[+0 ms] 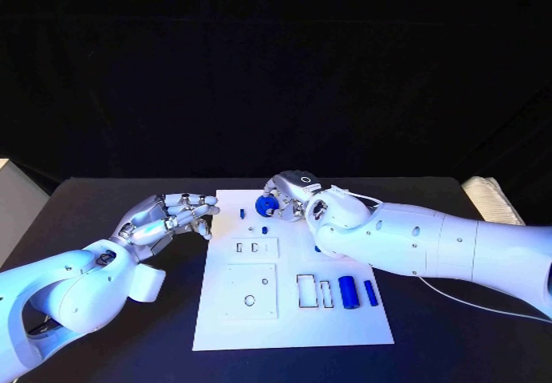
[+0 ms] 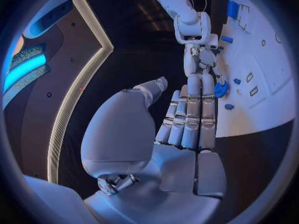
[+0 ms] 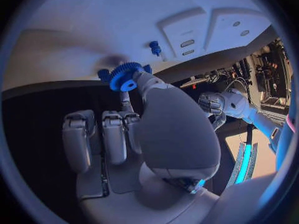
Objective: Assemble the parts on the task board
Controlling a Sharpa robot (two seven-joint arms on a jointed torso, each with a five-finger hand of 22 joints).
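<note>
The white task board [image 1: 293, 319] lies in the middle of the black table. My right hand [image 1: 301, 194] hovers over its far edge and pinches a blue gear [image 1: 267, 206] between thumb and a finger; the gear [image 3: 124, 76] shows toothed and tilted, just above the board, with another blue piece [image 3: 102, 74] right behind it. My left hand [image 1: 172, 215] hovers at the board's left edge, fingers stretched out side by side, holding nothing. In the left wrist view the left hand's fingers [image 2: 190, 114] point toward the gear [image 2: 221, 88] and the right hand [image 2: 196, 50].
A thick blue cylinder [image 1: 348, 291] and a thin blue bar [image 1: 370, 293] lie on the board's near right beside rectangular slots [image 1: 307, 290]. Small blue pegs [image 1: 242, 214] [image 1: 263, 230] stand near the left hand. A pale object [image 1: 492, 199] lies at the table's right edge.
</note>
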